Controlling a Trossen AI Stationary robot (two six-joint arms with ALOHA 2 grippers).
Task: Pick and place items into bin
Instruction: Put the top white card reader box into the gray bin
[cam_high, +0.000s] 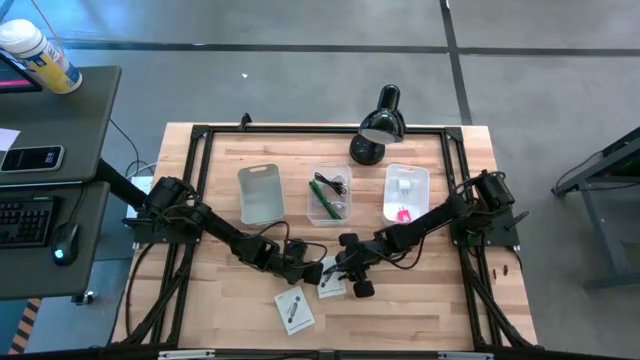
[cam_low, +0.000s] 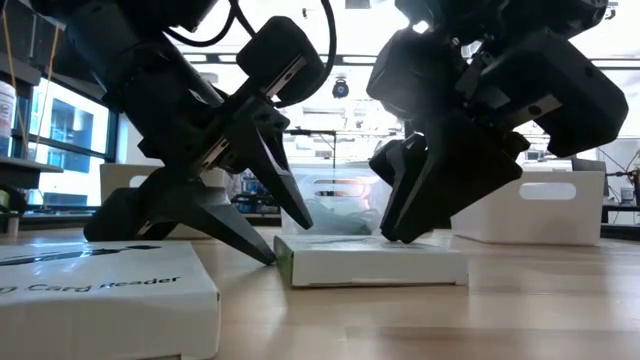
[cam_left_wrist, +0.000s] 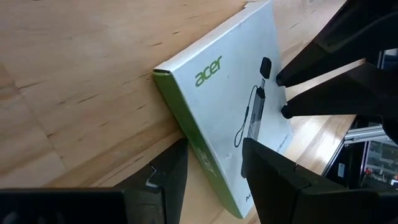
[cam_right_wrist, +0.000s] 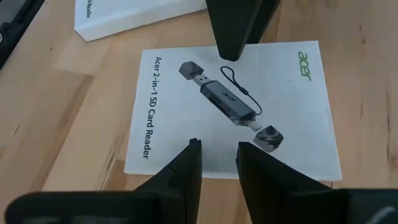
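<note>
Card-reader box (cam_high: 331, 283) lies flat on the worktop (cam_high: 420, 300) at lower centre of the high view, left gripper (cam_high: 312, 272) and right gripper (cam_high: 345, 272) both poised over it, fingers apart.

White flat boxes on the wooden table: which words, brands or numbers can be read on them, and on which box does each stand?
"Acer 2-in-1 SD Card Reader": white flat box between the grippers, along one edge.
"acer", green: same box, at a corner.
"Card Reader": second white flat box, top face, partly cut off.
Small print on the first box's green side: too blurred to read.
</note>
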